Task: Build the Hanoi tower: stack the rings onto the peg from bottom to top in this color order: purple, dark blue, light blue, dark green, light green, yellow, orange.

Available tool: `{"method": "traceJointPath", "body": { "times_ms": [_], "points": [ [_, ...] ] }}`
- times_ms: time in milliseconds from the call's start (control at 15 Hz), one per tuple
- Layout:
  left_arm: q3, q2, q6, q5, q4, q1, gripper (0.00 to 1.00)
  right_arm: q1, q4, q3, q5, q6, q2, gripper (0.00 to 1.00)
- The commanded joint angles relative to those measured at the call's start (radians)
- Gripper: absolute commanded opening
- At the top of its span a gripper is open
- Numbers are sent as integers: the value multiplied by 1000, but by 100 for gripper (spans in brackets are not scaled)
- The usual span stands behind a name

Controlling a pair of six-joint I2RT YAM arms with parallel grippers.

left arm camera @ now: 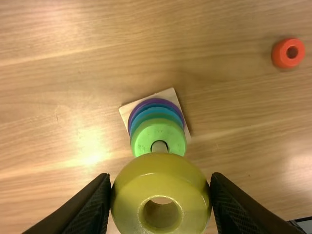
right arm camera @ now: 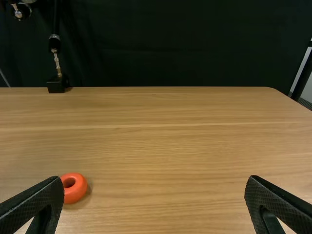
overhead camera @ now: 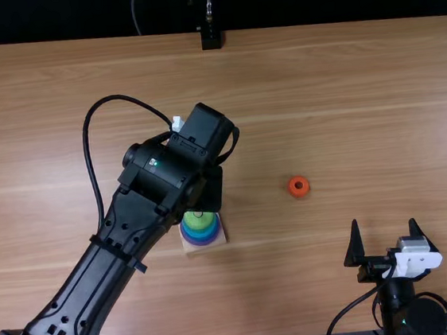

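My left gripper (overhead camera: 209,197) hangs over the peg stack, its fingertips hidden there by the arm. In the left wrist view that gripper (left arm camera: 161,202) is shut on the yellow ring (left arm camera: 161,179), held above the stack. Below it the light green ring (left arm camera: 145,141) tops the larger rings on the peg (left arm camera: 159,146), and the purple ring (overhead camera: 204,241) lies on the square base (overhead camera: 208,248). The orange ring (overhead camera: 298,186) lies flat on the table, right of the stack. My right gripper (overhead camera: 386,230) is open near the front edge; in its wrist view this gripper (right arm camera: 154,197) has nothing between its fingers.
The wooden table (overhead camera: 359,89) spreads around the stack. A black stand (overhead camera: 211,37) is at the far edge. The left arm (overhead camera: 98,269) reaches diagonally over the table's left half, with a cable looping beside it.
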Motion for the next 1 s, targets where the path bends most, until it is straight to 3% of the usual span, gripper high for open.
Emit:
{"method": "traceJointPath", "body": {
  "times_ms": [0, 933],
  "points": [
    [25, 9, -14, -9, -1, -12, 0, -13, -31, -8, 0, -4, -13, 100],
    [-70, 20, -16, 0, 1, -15, 0, -13, -31, -8, 0, -4, -13, 100]
  ]
}}
